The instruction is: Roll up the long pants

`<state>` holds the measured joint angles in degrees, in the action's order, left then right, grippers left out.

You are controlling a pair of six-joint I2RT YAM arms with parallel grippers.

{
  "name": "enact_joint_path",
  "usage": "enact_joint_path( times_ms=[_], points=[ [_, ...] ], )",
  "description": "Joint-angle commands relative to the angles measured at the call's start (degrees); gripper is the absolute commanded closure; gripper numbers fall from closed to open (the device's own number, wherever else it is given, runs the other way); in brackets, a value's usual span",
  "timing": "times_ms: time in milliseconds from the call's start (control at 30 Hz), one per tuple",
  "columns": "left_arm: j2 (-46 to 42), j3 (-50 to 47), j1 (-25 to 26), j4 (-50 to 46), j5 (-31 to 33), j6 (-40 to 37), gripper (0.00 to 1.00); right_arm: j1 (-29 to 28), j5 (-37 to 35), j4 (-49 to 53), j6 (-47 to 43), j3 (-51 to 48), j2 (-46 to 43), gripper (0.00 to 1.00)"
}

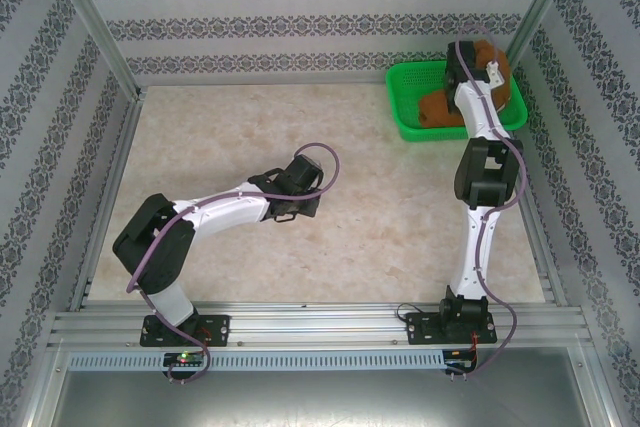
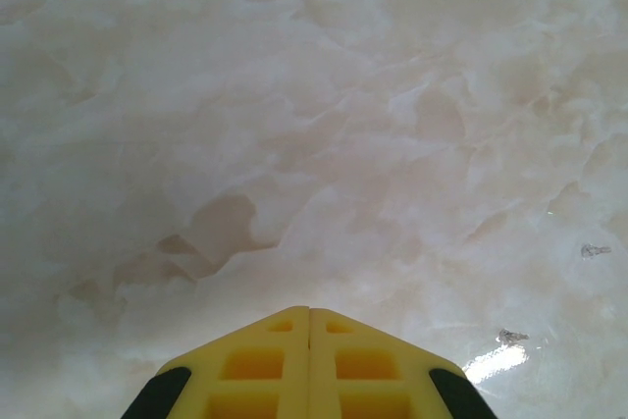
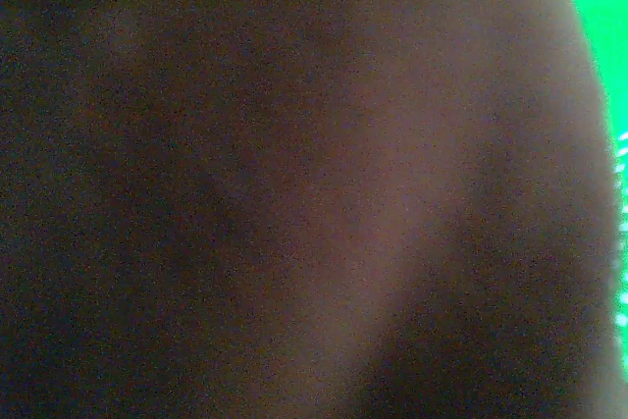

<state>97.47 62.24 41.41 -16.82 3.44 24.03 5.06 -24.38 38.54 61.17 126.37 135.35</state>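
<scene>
The long pants (image 1: 440, 107) lie bunched as a rust-brown heap in the green basket (image 1: 405, 97) at the table's far right. My right gripper (image 1: 466, 67) is down in that basket, pressed against the heap. In the right wrist view the brown cloth (image 3: 294, 183) lies so close to the lens that the fingers are hidden, with a strip of green basket (image 3: 599, 7) at the right edge. My left gripper (image 2: 310, 311) is shut, its yellow fingertips pressed together with nothing between them. It hovers low over the bare marble tabletop (image 2: 314, 125) near the middle (image 1: 292, 209).
The basket stands against the back right corner of the walled, patterned enclosure. An aluminium rail (image 1: 320, 322) runs along the near edge where both arm bases are bolted. Open tabletop (image 1: 330, 147) stretches between the left gripper and the basket.
</scene>
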Motion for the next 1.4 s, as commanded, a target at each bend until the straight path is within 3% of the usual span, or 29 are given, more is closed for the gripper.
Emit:
enact_joint_path(
  times_ms=[0, 133, 367, 467, 667, 767, 1000, 1300, 1367],
  points=[
    [-0.17, -1.15, -1.24, -1.46, -0.14, 0.73, 0.96, -0.73, -0.6, -3.42, 0.04, -1.07, -1.76, 0.02],
    [-0.45, -1.47, -1.24, -0.82, -0.11, 1.01, 0.95, -2.77, -6.82, -6.34, -7.07, -1.56, -3.42, 0.02],
    [-0.77, -2.46, -1.33, 2.05, -0.82, 1.55, 0.94, -8.13, -14.79, -18.11, -29.74, -4.97, -8.57, 0.02],
    [-0.89, -2.4, -1.34, 3.07, 0.01, 1.12, 0.94, -11.47, -15.81, -24.28, -40.65, -10.71, -12.73, 0.02],
    [-3.57, -2.98, -2.14, 6.06, 4.25, -1.34, 0.84, -19.18, -14.67, -32.59, -57.87, -26.27, -23.21, 0.02],
    [-6.03, -3.9, -3.42, 7.52, 5.64, -2.85, 0.78, -22.92, -13.01, -29.36, -60.73, -32.51, -27.77, 0.02],
    [-12.76, -9.06, -9.68, 13.49, 10.62, -4.39, 0.62, -31.41, -9.81, -23.57, -57.88, -48.91, -39.99, 0.02],
    [-19.25, -21.14, -14.05, 29.44, 21.74, -12.74, 0.64, -42.22, -23.43, -23.56, -56.06, -67.04, -50.46, 0.02],
    [-19.94, -23.63, -15.62, 33.91, 21.01, -15.16, 0.64, -42.93, -24.44, -24.35, -54.01, -71.39, -52.48, 0.02]
  ],
)
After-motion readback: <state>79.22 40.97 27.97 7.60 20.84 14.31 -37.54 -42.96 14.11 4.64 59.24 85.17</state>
